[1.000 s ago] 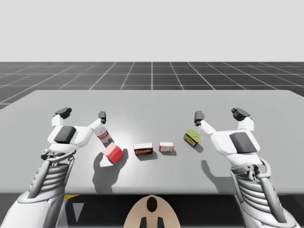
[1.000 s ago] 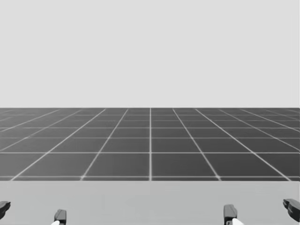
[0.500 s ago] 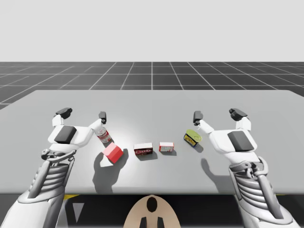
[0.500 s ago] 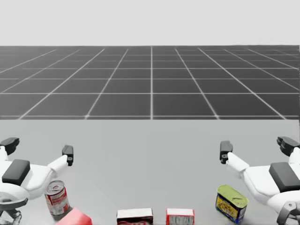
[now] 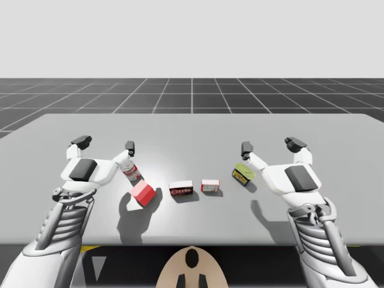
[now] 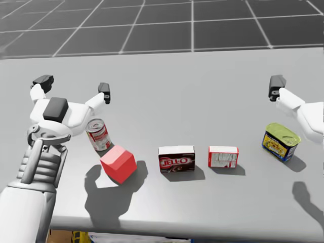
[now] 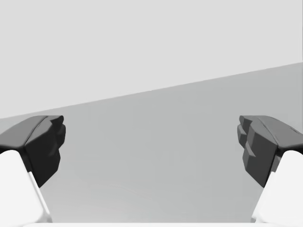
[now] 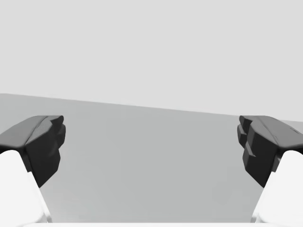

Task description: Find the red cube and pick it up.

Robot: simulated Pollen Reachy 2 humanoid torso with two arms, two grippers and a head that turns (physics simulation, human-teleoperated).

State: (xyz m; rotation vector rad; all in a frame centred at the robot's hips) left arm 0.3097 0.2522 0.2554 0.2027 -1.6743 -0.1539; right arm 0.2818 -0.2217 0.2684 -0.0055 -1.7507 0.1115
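The red cube (image 5: pixel 143 192) (image 6: pixel 117 164) rests on the grey table near its front edge, left of centre. My left gripper (image 5: pixel 105 144) (image 6: pixel 74 86) (image 7: pixel 151 146) hangs open above the table, behind and to the left of the cube, with nothing between its fingers. A red and white can (image 5: pixel 131 172) (image 6: pixel 97 134) stands just behind the cube, below my left hand. My right gripper (image 5: pixel 270 145) (image 8: pixel 151 146) is open over the table's right side, far from the cube, and one of its fingertips (image 6: pixel 276 86) shows in the head view.
A dark red box (image 5: pixel 180 189) (image 6: pixel 176 159) and a small red and white box (image 5: pixel 210 185) (image 6: pixel 223 156) lie in a row right of the cube. A yellow and blue tin (image 5: pixel 243 174) (image 6: pixel 280 141) sits below my right hand. The table's front edge (image 6: pixel 177 230) is close in front of that row.
My head has turned downward, bringing the cube, can, boxes and tin into the head view. My right arm has shifted slightly to the left. The left arm holds still.
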